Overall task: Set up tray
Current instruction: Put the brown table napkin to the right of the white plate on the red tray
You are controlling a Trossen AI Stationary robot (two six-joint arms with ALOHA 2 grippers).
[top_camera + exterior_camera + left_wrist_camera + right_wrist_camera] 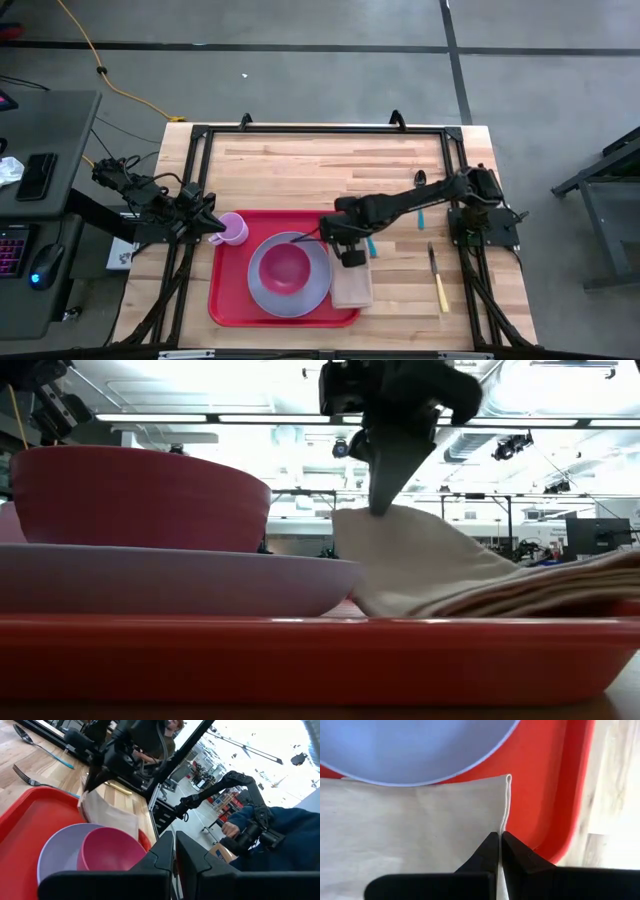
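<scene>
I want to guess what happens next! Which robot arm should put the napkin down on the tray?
Probably the right. Its gripper is already pinching the napkin at the red tray's edge beside the plate. The left gripper is across the tray by the pink cup.

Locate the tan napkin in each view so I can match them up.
High: napkin at the red tray's right edge, half on the table.
Low: napkin right of centre, one corner lifted by the right gripper.
Left wrist: napkin beyond the purple plate.
Right wrist: napkin fills the lower left, its edge pinched.
Shared landmark: the purple plate.
</scene>
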